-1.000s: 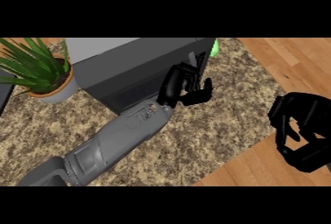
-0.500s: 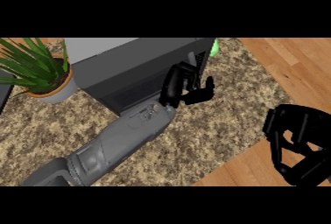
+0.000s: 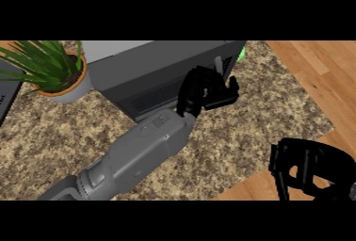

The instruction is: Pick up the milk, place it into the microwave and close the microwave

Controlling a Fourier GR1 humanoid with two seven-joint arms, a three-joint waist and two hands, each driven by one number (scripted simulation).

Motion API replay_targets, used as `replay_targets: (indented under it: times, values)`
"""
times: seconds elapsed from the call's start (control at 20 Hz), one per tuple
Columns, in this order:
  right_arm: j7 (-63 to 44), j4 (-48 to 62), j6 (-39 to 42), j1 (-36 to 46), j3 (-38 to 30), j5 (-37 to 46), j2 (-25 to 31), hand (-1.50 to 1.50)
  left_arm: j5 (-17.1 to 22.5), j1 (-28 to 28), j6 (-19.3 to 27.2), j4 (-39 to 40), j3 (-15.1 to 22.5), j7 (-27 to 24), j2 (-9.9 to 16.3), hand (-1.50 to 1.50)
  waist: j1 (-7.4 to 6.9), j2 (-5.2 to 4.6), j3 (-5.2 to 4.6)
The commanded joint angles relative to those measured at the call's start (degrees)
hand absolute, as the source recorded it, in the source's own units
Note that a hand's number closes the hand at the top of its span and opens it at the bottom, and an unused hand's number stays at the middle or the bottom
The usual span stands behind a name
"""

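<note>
My left hand rests against the microwave door, fingers slightly curled on nothing, so a push could slide off and leave it ajar

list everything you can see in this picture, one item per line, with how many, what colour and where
microwave: one, dark grey, back centre of the counter, a green object behind its right edge
potted plant: one, green leaves in a tan and grey pot, back left beside the microwave
counter: one, speckled brown stone, with a wood floor to its right
dark object: one, at the left edge, cannot tell what
left hand: one, black on a grey forearm, against the microwave's front
right hand: one, black, lower right, fingers curled
</note>
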State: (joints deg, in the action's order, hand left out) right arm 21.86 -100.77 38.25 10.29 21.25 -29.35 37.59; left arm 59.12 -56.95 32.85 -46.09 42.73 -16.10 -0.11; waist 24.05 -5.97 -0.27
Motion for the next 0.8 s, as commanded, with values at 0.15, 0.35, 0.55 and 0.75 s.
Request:
replay_targets:
  times: [0.15, 0.35, 0.55, 0.75]
  values:
    - [0.2, -3.8, -1.8, -4.0, 2.2, 0.3, -1.9, 1.50, 6.8, 3.2, -5.9, 5.1, -5.8, -1.7, 0.1, 1.50, -3.47, 0.19, -0.20]
    - [0.1, -6.2, -3.5, -6.6, 3.2, 1.1, -2.6, 1.50, 8.0, 4.8, -10.5, 6.8, -4.4, -2.9, 0.7, 1.50, -4.54, 0.30, -0.19]
    - [-0.2, -8.7, -5.5, -9.1, 4.7, 2.5, -3.7, 1.50, 9.6, 5.2, -14.5, 7.9, -4.1, -3.5, 1.7, 1.50, -5.45, 0.58, -0.21]
    - [-0.6, -11.2, -8.0, -11.0, 5.9, 3.8, -5.2, 1.50, 10.5, 6.2, -18.3, 9.1, -3.0, -4.5, 2.1, 1.50, -6.44, 0.57, -0.23]
